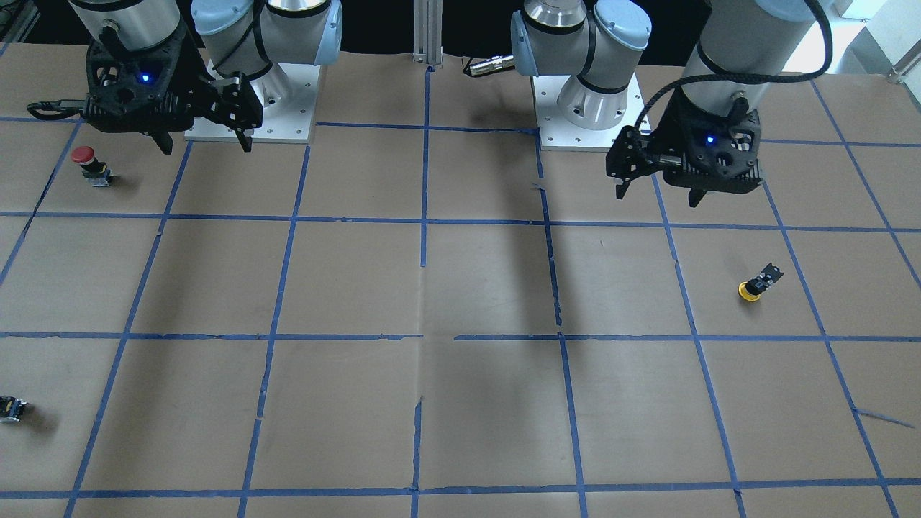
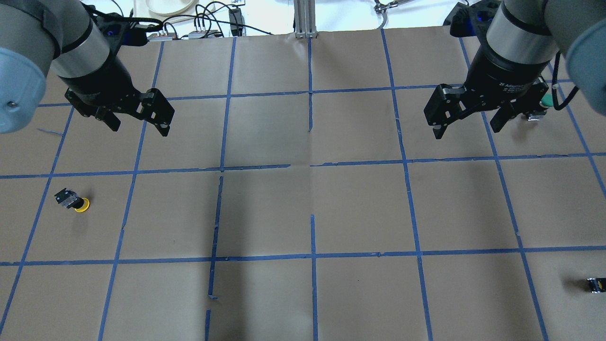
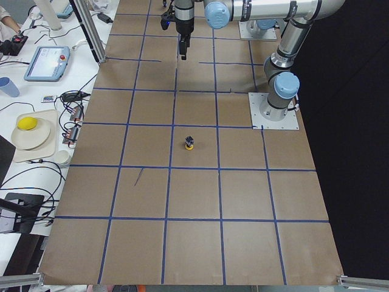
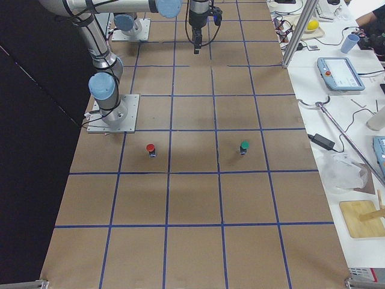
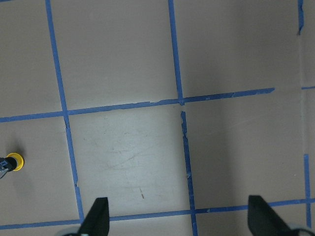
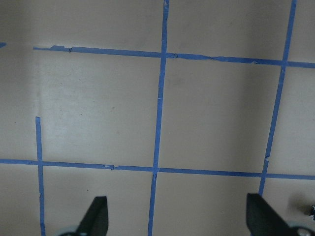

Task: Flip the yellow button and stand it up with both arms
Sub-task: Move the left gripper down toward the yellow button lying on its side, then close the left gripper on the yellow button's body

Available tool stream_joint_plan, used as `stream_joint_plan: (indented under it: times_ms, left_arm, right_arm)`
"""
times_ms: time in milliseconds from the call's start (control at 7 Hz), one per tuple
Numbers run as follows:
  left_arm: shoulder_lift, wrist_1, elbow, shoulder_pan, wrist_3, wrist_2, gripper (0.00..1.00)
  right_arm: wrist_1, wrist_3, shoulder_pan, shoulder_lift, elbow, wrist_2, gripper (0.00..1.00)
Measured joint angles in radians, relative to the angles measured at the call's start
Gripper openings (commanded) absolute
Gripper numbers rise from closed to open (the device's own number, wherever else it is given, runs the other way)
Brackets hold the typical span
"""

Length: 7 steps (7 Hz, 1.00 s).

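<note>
The yellow button (image 1: pixel 752 288) lies tipped over on the brown table, yellow cap on the surface and black body with its grey base angled up. It also shows in the overhead view (image 2: pixel 75 201), the exterior left view (image 3: pixel 189 143) and at the left edge of the left wrist view (image 5: pixel 12 162). My left gripper (image 1: pixel 657 196) (image 2: pixel 140 129) hangs open and empty above the table, about one grid square from the button. Its fingers (image 5: pixel 96 219) frame bare table. My right gripper (image 1: pixel 207 146) (image 2: pixel 467 130) is open and empty on the far side of the table.
A red-capped button (image 1: pixel 85 162) (image 4: pixel 150 149) stands under the right gripper's side. A green-capped button (image 4: pixel 244 146) (image 2: pixel 547 100) stands nearby. Its small dark base shows at the left edge of the front view. Blue tape lines grid the table.
</note>
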Motion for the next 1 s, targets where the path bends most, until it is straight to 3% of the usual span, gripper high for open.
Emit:
stream_joint_plan:
  times_ms: [571,1000]
  left_arm:
    - [-0.021,0.155,-0.173,0.267,0.427,0.012,0.95]
    - [-0.078,0.299,-0.216,0.383,0.733,0.012,0.95]
  right_arm:
    - [0.005,0.001,0.000,0.000,0.000,0.000,1.00]
    - [-0.001,0.001,0.000,0.001,0.000,0.001,1.00]
